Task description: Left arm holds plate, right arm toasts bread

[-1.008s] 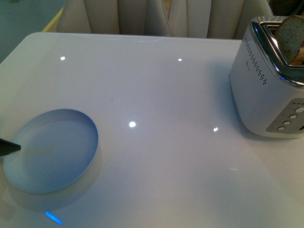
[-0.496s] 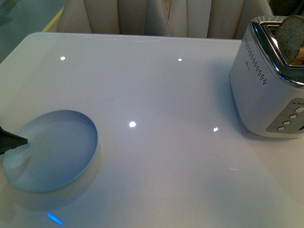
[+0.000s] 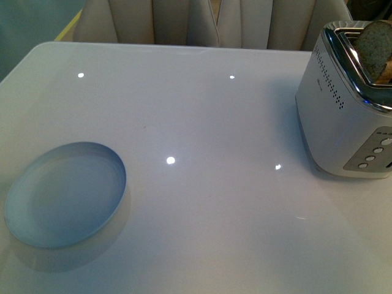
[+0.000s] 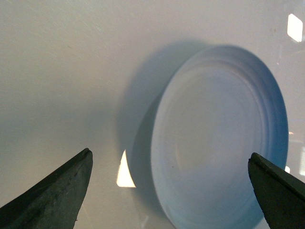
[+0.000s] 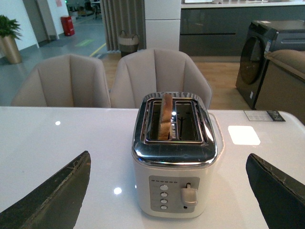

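Note:
The pale-blue plate (image 3: 65, 194) lies empty on the white table at the front left. In the left wrist view the plate (image 4: 219, 138) lies below and ahead of my open left gripper (image 4: 171, 160), whose black jaws stand wide apart, clear of its rim. The left arm is out of the front view. The bread (image 3: 373, 44) stands upright in a slot of the white and chrome toaster (image 3: 343, 116) at the right edge. In the right wrist view the bread (image 5: 166, 116) sits in one slot of the toaster (image 5: 174, 162). My right gripper (image 5: 169, 162) is open, facing the toaster's lever side.
The toaster's lever (image 5: 189, 195) and a column of round buttons (image 5: 164, 198) face the right wrist camera. Beige chairs (image 3: 202, 21) stand behind the table's far edge. A dark appliance (image 5: 267, 52) stands on the floor beyond the table.
The black tip of my left gripper, which reached over the plate's left rim, has drawn back out of the front view. The plate stays in place.

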`<action>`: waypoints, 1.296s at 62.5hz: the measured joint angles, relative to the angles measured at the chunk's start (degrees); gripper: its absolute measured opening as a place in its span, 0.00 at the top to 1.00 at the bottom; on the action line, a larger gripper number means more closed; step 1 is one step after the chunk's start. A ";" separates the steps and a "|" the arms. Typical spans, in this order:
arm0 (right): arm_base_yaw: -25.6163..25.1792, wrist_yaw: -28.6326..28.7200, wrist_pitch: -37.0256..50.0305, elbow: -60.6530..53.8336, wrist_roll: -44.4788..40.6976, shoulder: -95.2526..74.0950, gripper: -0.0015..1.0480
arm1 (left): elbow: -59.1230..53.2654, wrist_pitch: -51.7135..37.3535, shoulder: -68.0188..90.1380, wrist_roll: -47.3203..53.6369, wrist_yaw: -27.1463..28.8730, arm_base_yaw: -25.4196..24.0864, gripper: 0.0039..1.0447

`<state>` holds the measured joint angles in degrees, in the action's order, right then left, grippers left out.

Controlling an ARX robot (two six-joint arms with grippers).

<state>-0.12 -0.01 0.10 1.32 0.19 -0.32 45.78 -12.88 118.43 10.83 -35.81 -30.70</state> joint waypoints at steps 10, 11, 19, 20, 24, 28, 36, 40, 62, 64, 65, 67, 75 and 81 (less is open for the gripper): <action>0.02 0.00 0.00 0.00 0.02 0.00 0.08 | -6.99 -6.49 -15.47 -3.10 0.09 0.74 0.07; 0.02 -0.02 0.00 0.00 0.02 0.00 0.08 | -7.67 -6.91 -17.25 -3.65 -0.04 1.16 0.07; 0.02 0.00 0.00 0.00 0.02 0.00 0.08 | -11.85 -8.85 -27.45 -7.89 -0.20 4.76 0.07; 0.02 0.00 0.00 0.00 0.02 0.00 0.08 | -12.46 -9.09 -29.00 -8.61 -0.17 5.44 0.07; 0.02 0.00 0.00 0.00 0.02 0.00 0.08 | -15.28 -11.21 -35.78 -12.11 1.22 8.74 0.07; 0.02 0.00 0.00 0.00 0.02 0.00 0.08 | -16.68 -12.09 -39.30 -13.84 2.73 10.38 0.07; 0.02 0.00 0.00 0.00 0.00 0.00 0.08 | -19.76 -11.85 -47.23 -15.67 5.88 14.16 0.07; 0.02 0.00 0.00 0.00 0.02 0.00 0.08 | -21.27 -11.10 -50.58 -16.39 6.78 15.85 0.07; 0.02 -0.02 0.00 0.00 0.02 0.00 0.08 | -27.96 -7.76 -61.72 -20.37 10.82 26.14 0.07; 0.00 0.00 0.00 0.00 0.00 0.00 0.08 | -28.68 -10.01 -61.37 -19.50 13.99 26.91 0.09; 0.02 0.00 0.00 0.00 0.02 0.00 0.08 | -29.59 -13.11 -61.09 -18.73 17.40 27.65 0.11; 0.02 -0.02 0.00 0.00 0.02 -0.02 0.08 | -31.65 -19.41 -60.87 -17.14 23.15 28.89 0.16; 0.02 0.00 -0.02 0.00 0.02 0.00 0.08 | -37.38 -32.54 -63.52 -13.05 35.34 30.38 0.39; 0.02 0.00 -0.02 0.00 0.02 0.00 0.08 | -39.17 -31.39 -67.36 -12.11 35.80 30.51 0.57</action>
<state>-0.10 -0.01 0.08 1.32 0.21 -0.32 6.61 -44.27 51.07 -1.28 -0.01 -0.19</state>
